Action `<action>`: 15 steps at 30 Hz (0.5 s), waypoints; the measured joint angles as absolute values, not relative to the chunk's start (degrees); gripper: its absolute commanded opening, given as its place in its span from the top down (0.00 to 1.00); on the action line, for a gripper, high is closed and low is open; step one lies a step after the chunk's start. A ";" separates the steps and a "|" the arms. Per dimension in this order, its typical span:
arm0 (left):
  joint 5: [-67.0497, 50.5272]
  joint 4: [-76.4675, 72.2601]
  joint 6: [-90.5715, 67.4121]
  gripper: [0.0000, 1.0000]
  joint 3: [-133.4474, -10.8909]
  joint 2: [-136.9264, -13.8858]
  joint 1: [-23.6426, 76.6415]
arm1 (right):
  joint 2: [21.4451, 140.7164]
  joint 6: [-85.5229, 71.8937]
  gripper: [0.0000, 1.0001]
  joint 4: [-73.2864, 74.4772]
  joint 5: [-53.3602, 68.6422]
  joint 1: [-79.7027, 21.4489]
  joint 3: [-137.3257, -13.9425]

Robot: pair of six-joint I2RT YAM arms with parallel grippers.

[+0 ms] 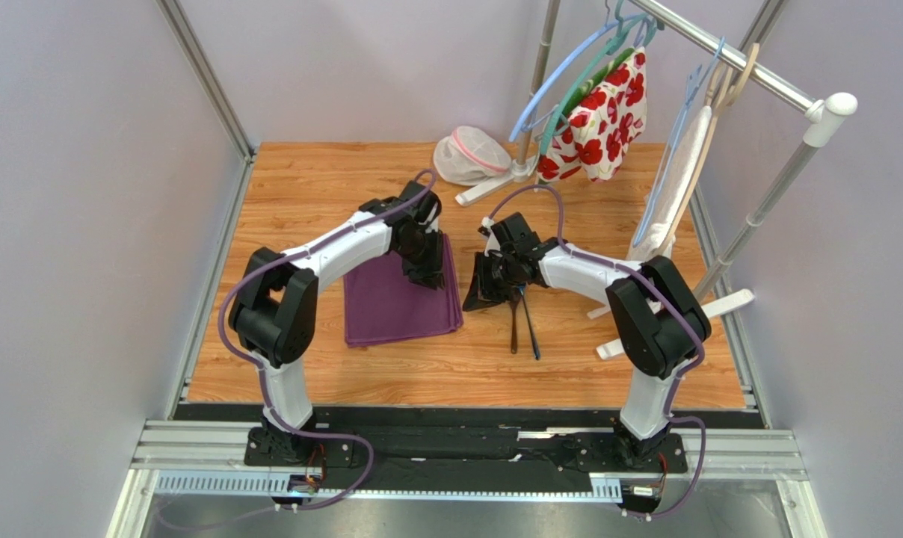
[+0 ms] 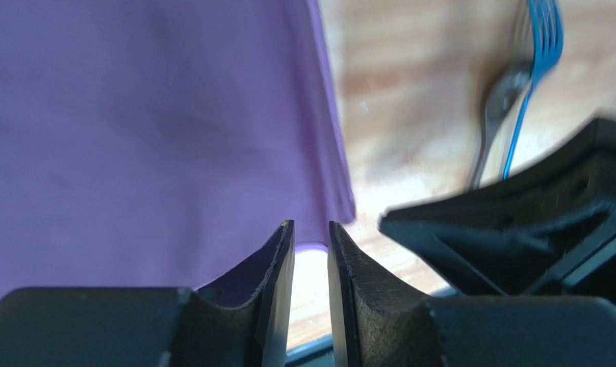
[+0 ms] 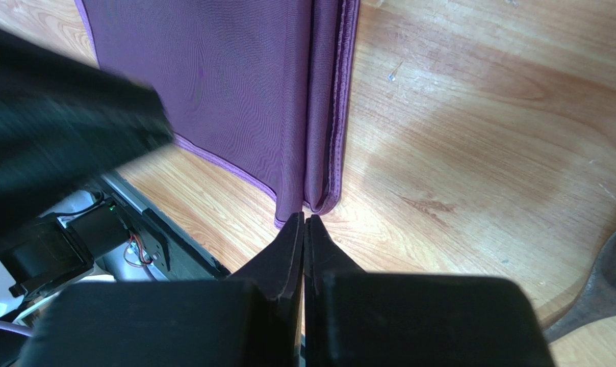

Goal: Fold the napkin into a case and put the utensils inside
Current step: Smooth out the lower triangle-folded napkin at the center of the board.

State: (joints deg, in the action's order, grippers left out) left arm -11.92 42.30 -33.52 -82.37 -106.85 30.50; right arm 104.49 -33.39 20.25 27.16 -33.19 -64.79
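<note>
The dark purple napkin (image 1: 394, 305) lies flat on the wooden table with a narrow folded band along its right edge (image 3: 330, 99). My left gripper (image 1: 426, 269) hangs over that edge; in the left wrist view the left gripper (image 2: 311, 238) stands open by a narrow gap with bare wood showing through. Just right of the napkin, my right gripper (image 1: 492, 275) is shut and empty. In its own view the right gripper (image 3: 304, 222) has its tips right at the napkin's near corner (image 3: 319, 200). The two utensils (image 1: 522, 321) lie side by side on the wood, also visible as the utensils (image 2: 518, 84).
A white mesh pouch (image 1: 472, 155) sits at the back of the table. A red-flowered cloth (image 1: 598, 118) and a white garment (image 1: 676, 191) hang on a rack (image 1: 759, 70) at the back right, its white feet (image 1: 675, 325) resting near the right arm.
</note>
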 measured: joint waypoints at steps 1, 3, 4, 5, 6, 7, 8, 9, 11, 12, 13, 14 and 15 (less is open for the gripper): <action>-12.34 41.87 -33.87 0.69 -81.23 -106.43 31.51 | 104.49 -33.43 1.00 20.12 27.16 -33.19 -64.71; -13.02 40.95 -34.50 0.69 -79.94 -106.39 33.23 | 104.71 -33.54 1.00 19.22 27.20 -33.19 -64.64; -13.28 40.60 -34.76 0.70 -79.48 -106.50 34.09 | 104.95 -33.56 1.00 18.65 27.20 -33.19 -64.66; -13.65 40.40 -35.09 0.70 -79.33 -106.65 34.54 | 105.23 -33.58 1.00 18.35 27.27 -33.19 -64.66; -13.82 40.21 -35.27 0.69 -79.31 -106.80 35.29 | 105.60 -33.61 1.00 18.06 27.38 -33.19 -64.66; -14.20 39.70 -35.62 0.67 -79.31 -107.04 36.03 | 106.00 -33.61 1.00 17.69 27.49 -33.19 -64.66; -14.39 39.42 -35.81 0.66 -79.31 -107.24 36.42 | 106.59 -33.61 1.00 17.45 27.66 -33.19 -64.66; -14.48 39.22 -35.99 0.66 -79.31 -107.39 36.75 | 107.20 -33.61 1.00 17.21 27.77 -33.19 -64.66; -14.46 38.87 -36.27 0.66 -79.31 -107.79 37.06 | 108.18 -33.63 1.00 16.82 28.03 -33.19 -64.62; -14.37 38.76 -36.40 0.66 -79.31 -107.98 37.06 | 108.49 -33.63 1.00 16.69 28.08 -33.19 -64.53; -14.22 38.76 -36.58 0.66 -79.31 -108.14 37.06 | 108.62 -33.63 1.00 16.51 28.12 -33.19 -64.31; -13.98 38.81 -36.71 0.66 -79.31 -108.22 37.10 | 108.62 -33.63 1.00 16.23 28.14 -33.19 -63.88; -13.58 38.85 -36.80 0.66 -79.31 -108.25 37.10 | 108.62 -33.65 1.00 16.01 28.16 -33.19 -63.55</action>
